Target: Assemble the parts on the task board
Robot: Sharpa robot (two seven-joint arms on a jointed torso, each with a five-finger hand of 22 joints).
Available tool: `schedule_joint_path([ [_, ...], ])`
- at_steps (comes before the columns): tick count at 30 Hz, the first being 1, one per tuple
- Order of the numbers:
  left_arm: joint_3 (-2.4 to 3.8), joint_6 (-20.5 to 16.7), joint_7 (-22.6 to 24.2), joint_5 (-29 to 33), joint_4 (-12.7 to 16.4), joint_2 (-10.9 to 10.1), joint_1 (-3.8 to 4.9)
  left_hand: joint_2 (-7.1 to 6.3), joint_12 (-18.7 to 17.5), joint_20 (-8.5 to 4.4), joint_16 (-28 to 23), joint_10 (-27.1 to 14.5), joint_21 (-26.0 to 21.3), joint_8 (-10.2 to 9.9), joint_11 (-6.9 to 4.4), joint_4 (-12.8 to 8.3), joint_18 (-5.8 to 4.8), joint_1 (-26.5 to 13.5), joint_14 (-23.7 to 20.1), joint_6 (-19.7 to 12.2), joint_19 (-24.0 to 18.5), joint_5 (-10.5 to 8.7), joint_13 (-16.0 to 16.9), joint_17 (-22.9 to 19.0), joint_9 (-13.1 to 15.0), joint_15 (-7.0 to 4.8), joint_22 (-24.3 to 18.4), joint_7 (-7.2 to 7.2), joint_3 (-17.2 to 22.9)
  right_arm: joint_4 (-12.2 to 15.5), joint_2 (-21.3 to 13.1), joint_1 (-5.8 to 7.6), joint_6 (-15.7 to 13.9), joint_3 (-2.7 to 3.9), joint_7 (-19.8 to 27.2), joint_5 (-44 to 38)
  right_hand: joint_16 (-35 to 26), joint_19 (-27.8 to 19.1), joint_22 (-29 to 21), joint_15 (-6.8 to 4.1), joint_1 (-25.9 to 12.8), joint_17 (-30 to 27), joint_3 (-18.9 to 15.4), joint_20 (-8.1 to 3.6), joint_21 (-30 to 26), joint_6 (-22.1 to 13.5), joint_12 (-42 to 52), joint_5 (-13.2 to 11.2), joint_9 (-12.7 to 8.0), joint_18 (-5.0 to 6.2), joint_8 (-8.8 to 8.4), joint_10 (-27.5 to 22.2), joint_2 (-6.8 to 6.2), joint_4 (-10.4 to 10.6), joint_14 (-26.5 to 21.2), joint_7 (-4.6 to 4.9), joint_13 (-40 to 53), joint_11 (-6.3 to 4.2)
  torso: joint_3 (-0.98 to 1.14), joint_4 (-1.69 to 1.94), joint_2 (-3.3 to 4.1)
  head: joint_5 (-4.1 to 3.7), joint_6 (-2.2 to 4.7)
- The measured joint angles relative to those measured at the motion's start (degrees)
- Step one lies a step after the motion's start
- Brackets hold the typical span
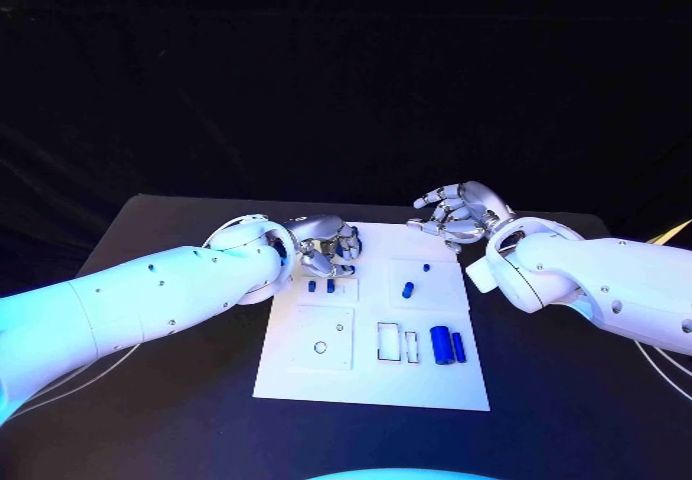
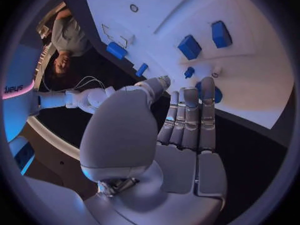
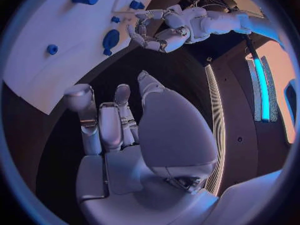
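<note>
The white task board (image 1: 368, 375) lies mid-table. My left hand (image 1: 329, 248) hovers over its far left corner, fingers partly bent side by side (image 2: 187, 115), nothing held; their tips partly hide a round blue part (image 2: 217, 96) on the board. Two small blue blocks (image 1: 320, 286) sit just nearer than that hand. A blue pill (image 1: 408, 290) and a small peg (image 1: 427, 268) lie in the far right section. A thick blue cylinder (image 1: 441, 344) and a thin one (image 1: 459, 346) lie at the right edge. My right hand (image 1: 459, 213) hangs off the board's far right corner, empty, fingers loosely bent (image 3: 119, 115).
Empty rectangular slots (image 1: 391, 341) and a small ring hole (image 1: 320, 348) mark the near half of the board. Black table (image 1: 159, 400) surrounds the board on all sides. In the right wrist view the left hand (image 3: 159, 32) shows above the board edge.
</note>
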Motion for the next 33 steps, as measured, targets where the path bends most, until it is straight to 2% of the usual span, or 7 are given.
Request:
schedule_joint_path([
  [3, -0.05, 0.30, -0.30, -1.47, -1.20, 1.13, -0.23, 0.00, -0.49, -0.01, 0.75, 0.00, 0.01, -0.97, 0.01, 0.00, -0.01, -0.01, 0.17, 0.18, 0.02, 0.00, -0.50, 0.04, -0.29, 0.16, 0.01, -0.16, 0.00, -0.03, 0.06, 0.00, -0.22, 0.00, 0.43, 0.00, -1.96, -0.26, -2.00, -0.49, 0.00, -1.74, 0.22, -0.12, -3.33, -0.93, -0.87, 0.00, -0.02, 0.36, 0.01, -0.60, 0.00, 0.21, -0.55, 0.13, -1.28, -0.18, 0.03, -0.04, 0.03, -0.03, 0.04],
  [4, -0.06, 0.38, -0.42, -1.79, -1.54, 1.45, -0.27, 0.00, -0.67, 0.00, 1.24, -0.01, 0.04, -1.21, 0.01, 0.00, -0.01, -0.01, 0.51, 0.19, 0.02, 0.00, -0.77, 0.10, -0.60, 0.12, 0.01, -0.16, 0.00, -0.04, 0.09, 0.00, -0.28, 0.00, 0.54, 0.00, -2.39, -0.29, -2.63, -0.49, 0.00, -2.33, 0.22, -0.15, -4.02, -0.93, -0.88, 0.00, -0.02, 1.66, 0.01, -1.16, 0.00, 0.21, -0.55, 0.13, -1.57, 0.05, 0.05, -0.05, 0.03, -0.03, 0.05],
  [16, -0.08, 2.49, -2.78, -3.62, -4.67, 4.22, -0.42, -0.35, -1.69, 0.00, 2.58, -0.43, 0.05, -1.67, 0.40, -0.01, 0.01, -0.37, 1.73, 1.19, 0.05, 0.00, -1.74, 0.14, -1.89, 0.28, 0.04, 0.05, -0.01, -0.05, 0.27, 0.00, -0.47, 0.00, 0.99, 0.00, -2.38, -1.00, -3.02, -0.37, 0.00, -2.60, 1.09, -0.04, -4.46, -0.93, -1.51, 0.00, -0.03, 1.70, 0.02, -1.42, 0.00, -0.34, -1.65, 0.13, -2.05, -0.19, 0.10, -0.04, 0.04, -0.21, -0.05],
  [17, -0.08, 2.60, -2.98, -3.64, -4.83, 4.34, -0.42, -0.35, -1.82, 0.00, 2.58, -0.42, 0.08, -1.67, 0.40, -0.01, 0.15, -0.37, 1.73, 1.39, 0.05, 0.00, -1.85, 0.14, -1.89, 0.28, 0.14, -0.16, -0.01, -0.05, 0.28, 0.00, -0.47, 0.00, 0.99, 0.01, -2.38, -1.00, -3.02, -0.37, 0.00, -2.60, 1.48, -0.04, -4.46, -0.93, -1.51, 0.00, -0.03, 1.70, 0.02, -1.41, 0.00, 0.06, -1.65, 0.13, -2.05, -0.20, 0.10, -0.02, 0.03, -0.22, -0.07],
  [18, -0.08, 2.72, -3.19, -3.66, -5.00, 4.44, -0.42, -0.35, -1.82, 0.01, 3.17, -0.42, 0.11, -1.67, 0.41, -0.47, 1.41, -0.37, 1.74, 1.42, 0.06, 0.00, -2.03, 0.26, -2.12, 0.28, 0.15, -0.17, -0.46, -0.05, 0.28, 0.00, -0.46, 0.00, 0.99, 0.01, -2.38, -1.00, -3.02, -0.37, 0.00, -2.60, 1.48, -0.04, -4.46, -0.93, -1.51, 0.00, -0.03, 1.70, 0.02, -1.42, 0.00, 0.06, -1.65, 0.13, -2.05, -0.19, 0.10, -0.01, 0.03, -0.23, -0.09],
  [24, -0.07, 3.28, -4.23, -3.85, -5.75, 4.95, -0.43, 0.06, -1.83, 0.38, 4.57, -0.42, 1.44, -2.65, 0.41, -2.34, 1.34, 0.05, 2.64, 2.62, 0.45, 0.00, -2.60, 0.73, -3.15, 0.38, 0.86, -0.58, 0.62, -0.07, 0.34, 0.00, -0.42, 0.00, 0.99, 0.01, -2.38, -1.00, -3.04, -0.37, 0.00, -2.61, 1.48, -0.04, -4.46, -0.93, -1.51, 0.00, -0.03, 1.70, 0.02, -1.42, 0.00, 0.06, -1.65, 0.13, -2.18, -0.21, 0.09, 0.07, -0.04, -0.31, -0.18],
  [33, -0.06, 3.34, -4.90, -4.21, -6.45, 5.59, -0.41, 0.28, -2.28, 0.38, 4.58, -0.42, 2.29, -2.66, 0.41, -2.36, 1.34, 0.27, 2.64, 3.57, 0.45, 0.00, -3.11, 0.71, -3.54, 0.38, 1.33, -0.66, 0.63, -0.18, 0.51, -0.01, -0.30, 0.00, 0.98, 0.03, -2.38, -1.00, -3.05, -0.37, 0.00, -2.61, 1.48, -0.04, -4.46, -0.93, -1.52, 0.00, -0.04, 1.70, 0.02, -2.03, 0.00, 0.06, -1.65, 0.13, -2.25, 0.01, 0.05, 0.09, -0.04, -0.33, -0.25],
])
